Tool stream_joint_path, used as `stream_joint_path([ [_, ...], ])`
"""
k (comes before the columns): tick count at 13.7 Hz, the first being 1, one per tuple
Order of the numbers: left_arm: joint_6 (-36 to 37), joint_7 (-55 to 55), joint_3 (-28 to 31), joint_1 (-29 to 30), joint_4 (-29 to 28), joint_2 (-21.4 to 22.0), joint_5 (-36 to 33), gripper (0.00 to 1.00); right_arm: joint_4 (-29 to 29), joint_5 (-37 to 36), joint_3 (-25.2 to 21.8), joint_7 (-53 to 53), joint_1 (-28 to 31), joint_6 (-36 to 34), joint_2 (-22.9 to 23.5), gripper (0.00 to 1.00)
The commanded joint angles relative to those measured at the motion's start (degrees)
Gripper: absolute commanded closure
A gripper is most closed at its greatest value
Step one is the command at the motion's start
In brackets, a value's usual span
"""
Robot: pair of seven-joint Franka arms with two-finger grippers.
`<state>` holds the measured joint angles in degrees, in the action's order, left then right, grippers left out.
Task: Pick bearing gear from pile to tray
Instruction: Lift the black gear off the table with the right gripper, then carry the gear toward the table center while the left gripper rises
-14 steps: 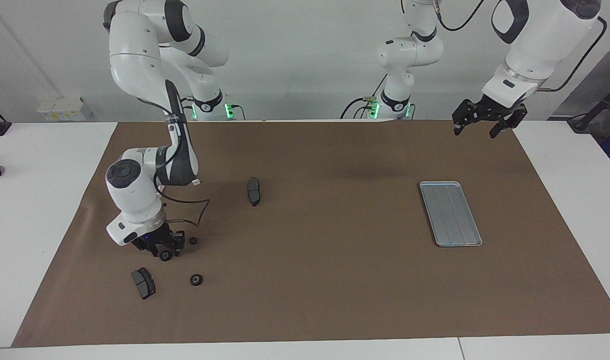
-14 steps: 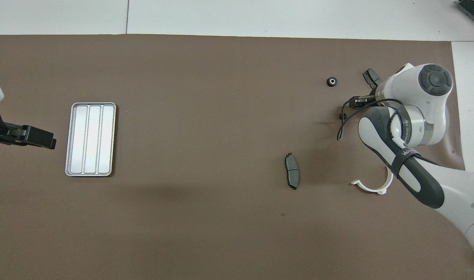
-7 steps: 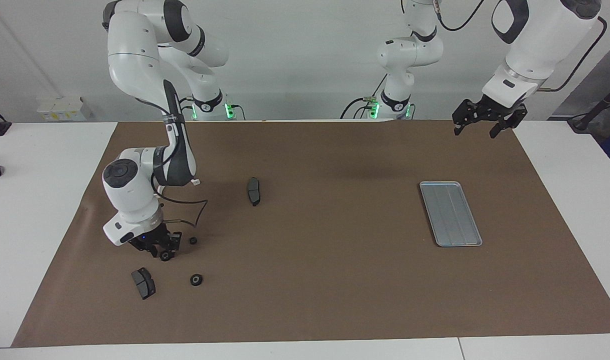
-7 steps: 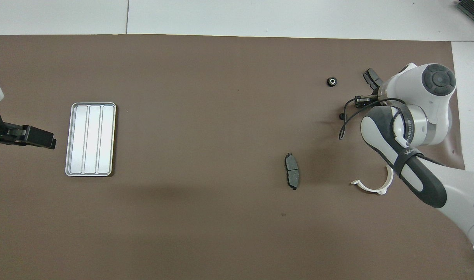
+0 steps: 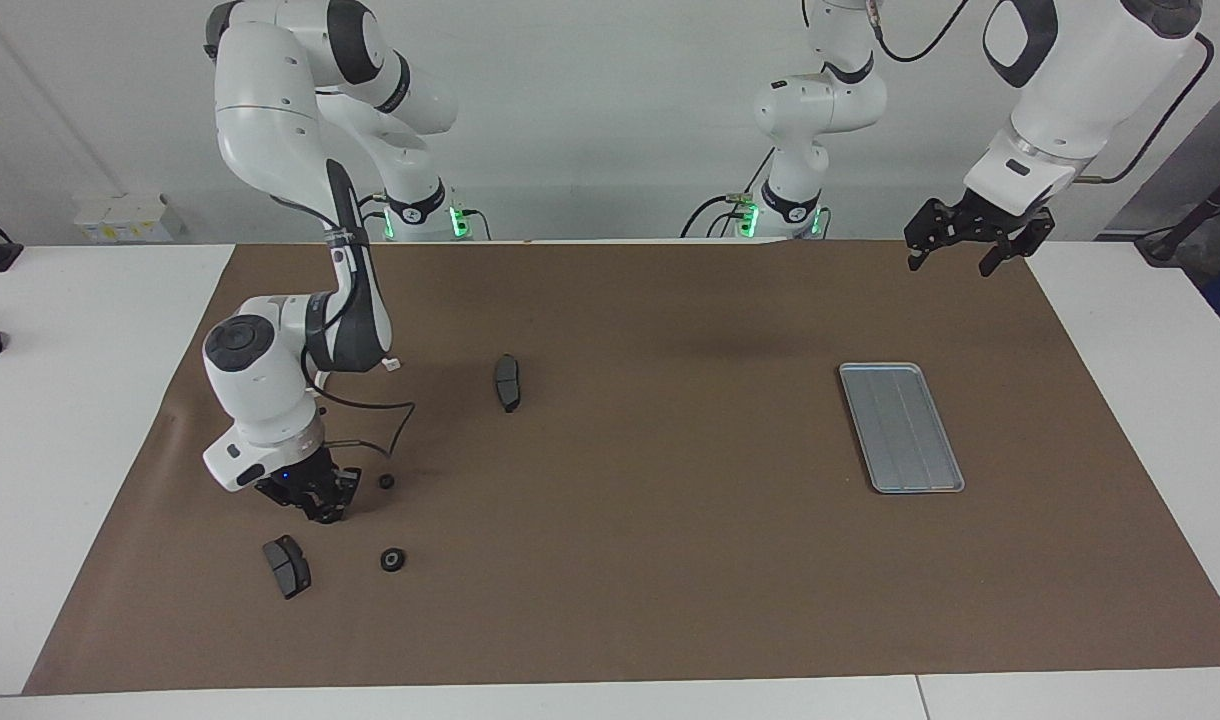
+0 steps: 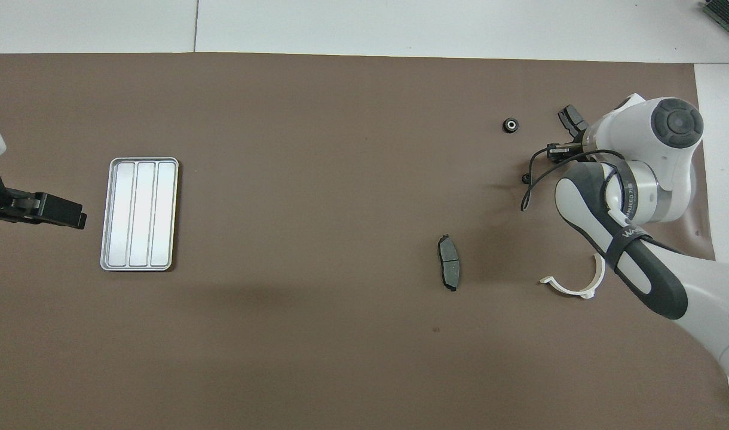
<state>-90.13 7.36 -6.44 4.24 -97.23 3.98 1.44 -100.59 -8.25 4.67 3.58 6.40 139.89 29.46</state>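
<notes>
My right gripper (image 5: pixel 325 510) is low in the pile (image 5: pixel 340 540) at the mat's right-arm end; grip unclear. Tray (image 5: pixel 901 427) long axis runs toward robots, open mat around. Left gripper (image 5: pixel 965 245) waits, jaws apart.

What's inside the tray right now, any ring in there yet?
Nothing: the tray shows only its bare ridged floor in both views, with no ring in it. No arm covers it; the left gripper hangs open in the air, clear of the tray.
</notes>
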Motion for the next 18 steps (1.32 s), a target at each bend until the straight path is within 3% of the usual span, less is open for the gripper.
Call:
stream_joint_path([
  [1, -0.13, 0.90, -0.77, 1.03, -1.99, 1.82, -0.73, 0.00, 0.13, -0.80, 0.43, 0.38, 0.36, 1.26, 0.16, 0.81],
  [6, -3.19, -5.05, -0.94, 0.24, -2.08, 1.74, -0.73, 0.00, 3.11, -0.01, 0.95, 0.38, -0.51, -2.67, -1.15, 0.95],
  [9, -5.32, -9.56, -1.12, -0.11, -2.43, 1.74, -0.73, 0.00, 7.50, 0.25, 6.04, 3.78, -0.69, -7.43, -2.12, 0.96],
  [18, -4.61, -10.44, -1.03, 0.50, -2.34, 1.74, -0.65, 0.00, 10.67, -1.59, 6.49, 13.29, -18.52, -4.90, -1.60, 1.00],
])
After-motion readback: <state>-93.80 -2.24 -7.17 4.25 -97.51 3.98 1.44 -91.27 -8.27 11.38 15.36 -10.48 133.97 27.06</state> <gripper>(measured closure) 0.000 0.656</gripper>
